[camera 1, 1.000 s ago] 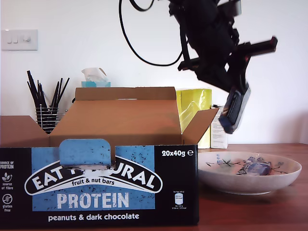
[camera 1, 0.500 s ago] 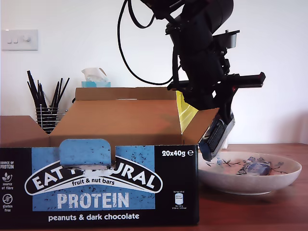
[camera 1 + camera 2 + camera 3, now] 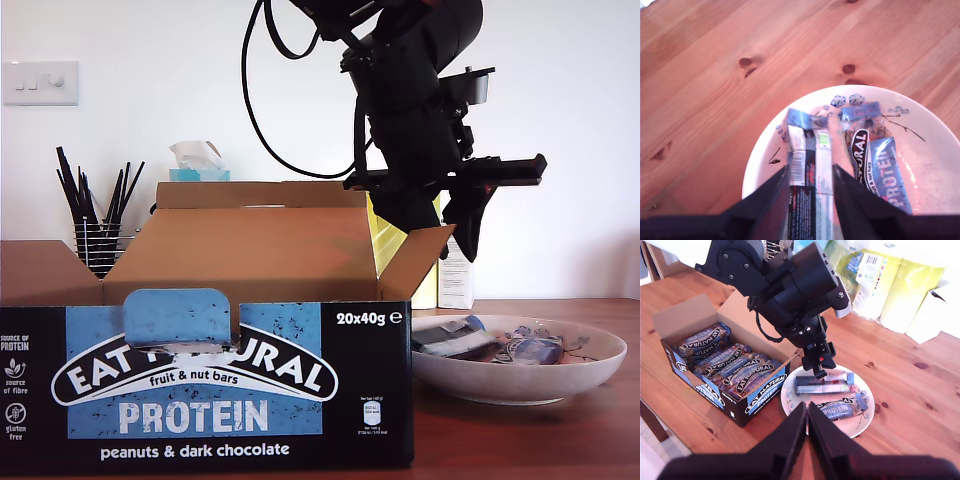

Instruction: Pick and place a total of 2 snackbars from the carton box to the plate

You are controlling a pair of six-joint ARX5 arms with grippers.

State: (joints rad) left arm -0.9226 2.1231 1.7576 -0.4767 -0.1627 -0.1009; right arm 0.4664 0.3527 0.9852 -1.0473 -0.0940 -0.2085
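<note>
The carton box (image 3: 230,380) stands at the exterior view's left, and the second wrist view shows several snackbars (image 3: 725,360) packed inside the carton box (image 3: 757,395). The plate (image 3: 590,365) sits beside it on the exterior view's right. Two snackbars lie in the plate (image 3: 760,160): one showing its whitish back (image 3: 807,150) (image 3: 455,342) (image 3: 822,385), the other a blue PROTEIN face (image 3: 880,165) (image 3: 535,350) (image 3: 840,409). My first gripper (image 3: 465,235) (image 3: 811,172) (image 3: 819,371) hangs open and empty above the plate (image 3: 871,405). My second gripper (image 3: 807,427) hovers high above the table, shut on nothing.
Behind the box in the exterior view stand yellow packs (image 3: 405,225), a small white carton (image 3: 455,275), a tissue box (image 3: 198,165) and a wire holder of black sticks (image 3: 95,215). Bare wooden table (image 3: 910,390) surrounds the plate.
My first gripper came down over the plate with a snackbar, let it go and rose a little. That bar now lies in the plate beside the other one.
</note>
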